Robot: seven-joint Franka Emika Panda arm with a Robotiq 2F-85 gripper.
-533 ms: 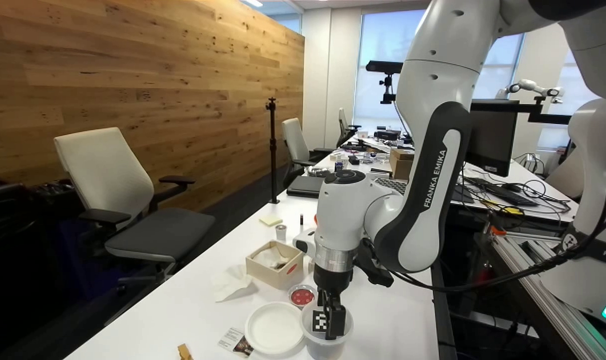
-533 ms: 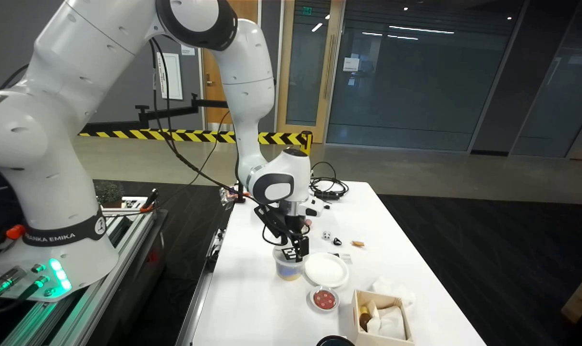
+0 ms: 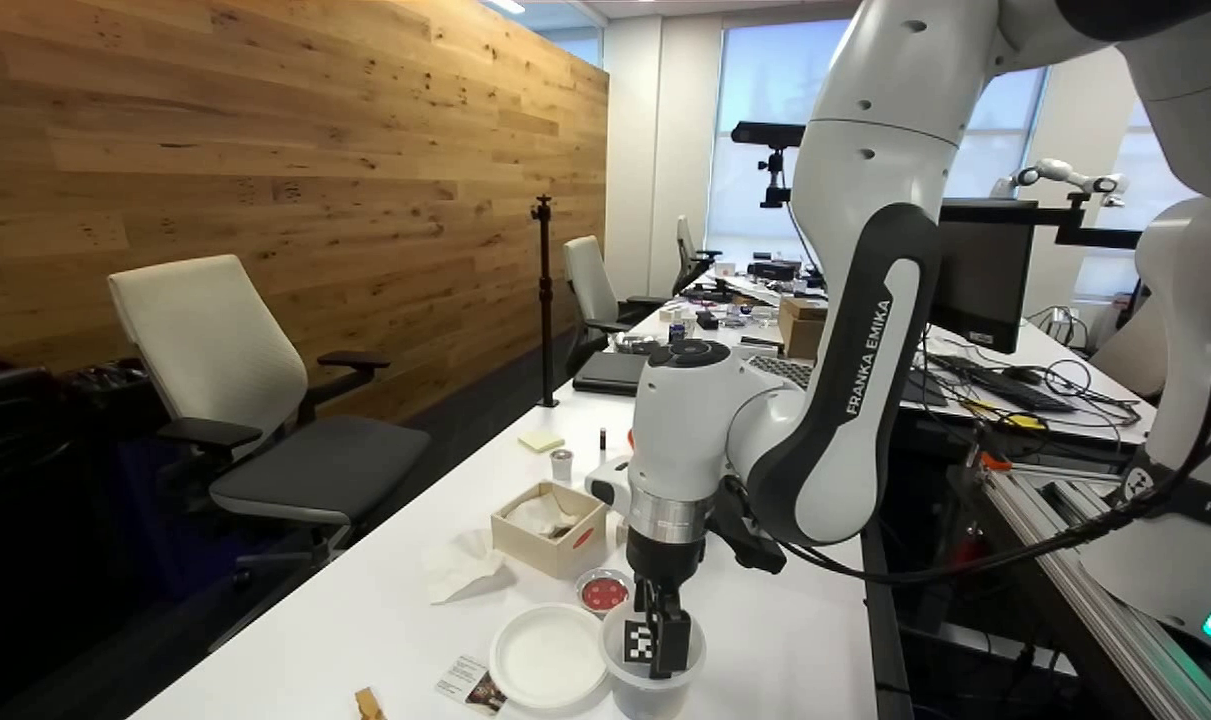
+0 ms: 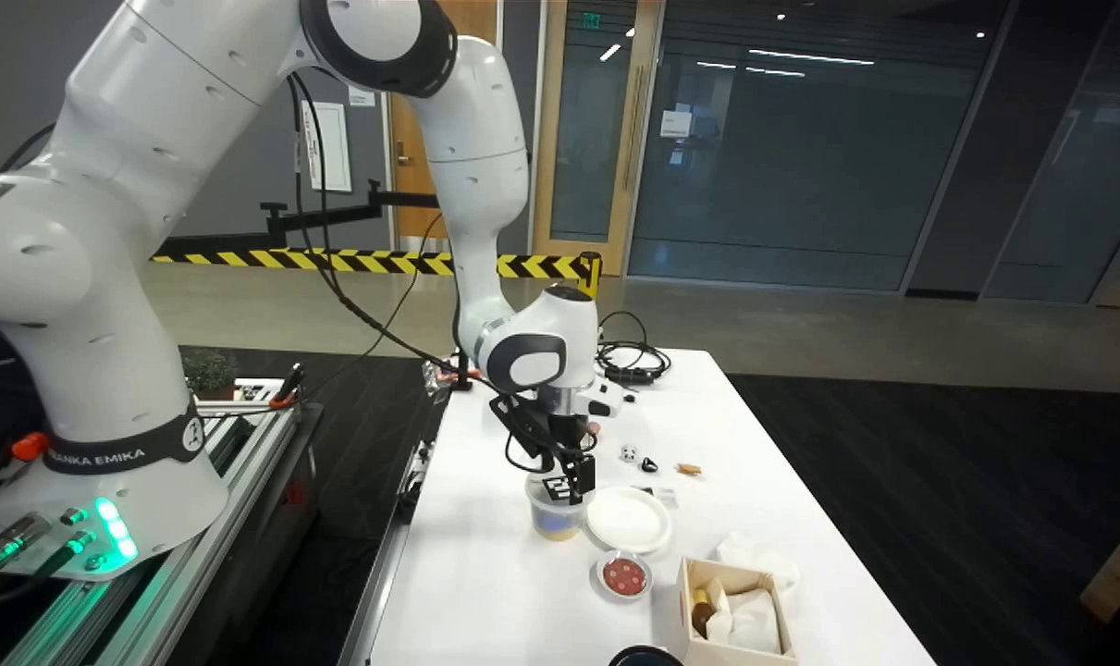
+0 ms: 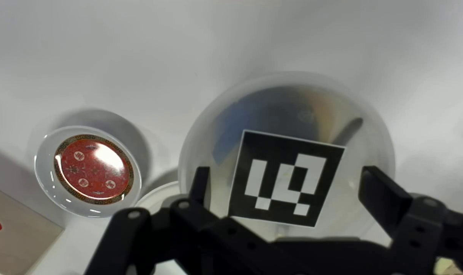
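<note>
Translucent round plastic tub (image 4: 543, 513) stands on the white table (image 4: 486, 592), with black-and-white square marker (image 5: 286, 177) across its top. My gripper (image 5: 284, 179), spread wide at the tub, grasps nothing; I judge this an aligning step, next move calling for careful centring.

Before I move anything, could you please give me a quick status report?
Fingers open, holding nothing. Translucent tub upright, close to them; contact unclear. White plate close beside tub, red-centred dish nearby.

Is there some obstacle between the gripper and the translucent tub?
Nothing visible stands in the way, except perhaps the square fiducial marker showing between the open jaws of the gripper; whether it lies on or in the translucent tub is unclear.
</note>
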